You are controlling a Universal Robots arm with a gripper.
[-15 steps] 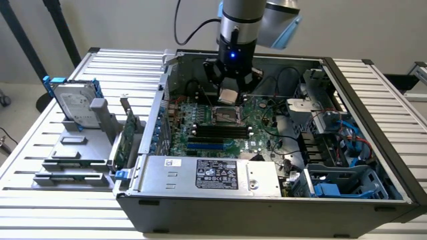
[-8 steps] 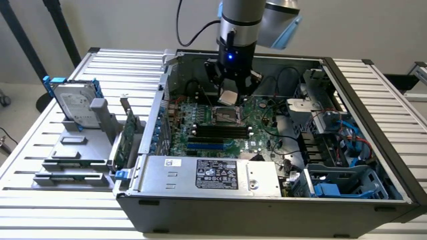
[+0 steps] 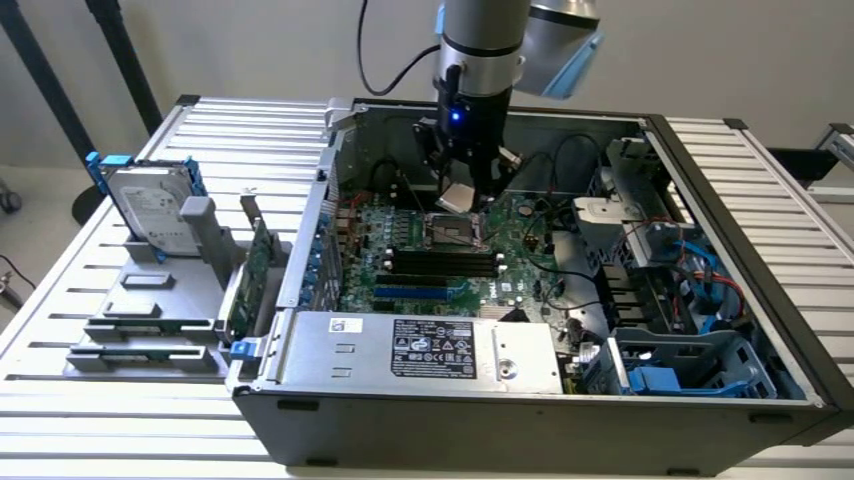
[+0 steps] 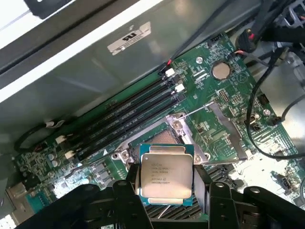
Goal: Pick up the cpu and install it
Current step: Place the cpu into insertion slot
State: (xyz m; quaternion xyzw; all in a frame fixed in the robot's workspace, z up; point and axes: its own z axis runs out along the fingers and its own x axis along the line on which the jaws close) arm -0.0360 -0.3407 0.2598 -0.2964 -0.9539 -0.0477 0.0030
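Cpu look: small, thin, square cpu [image 4: 165, 174] with a silver-grey metal top carrying fine printed text and a green edge around it.
Gripper: black two-fingered gripper [image 4: 167, 193], closed on the cpu, with one finger [image 4: 129, 191] against each opposite edge.
Cpu place: held between the fingers, in the air above the open square metal-framed socket [image 4: 159, 140] on the green motherboard [image 4: 214, 95].
Wrist view: shows the lid's print and long black memory slots [image 4: 128, 114] beside the socket.
Exterior view: shows the open grey computer case [image 3: 534, 425].

White slatted metal desk [image 3: 747, 190], evenly lit. Plain pale wall [image 3: 240, 50] behind it. Pale floor [image 3: 40, 225] at the exterior view's left.
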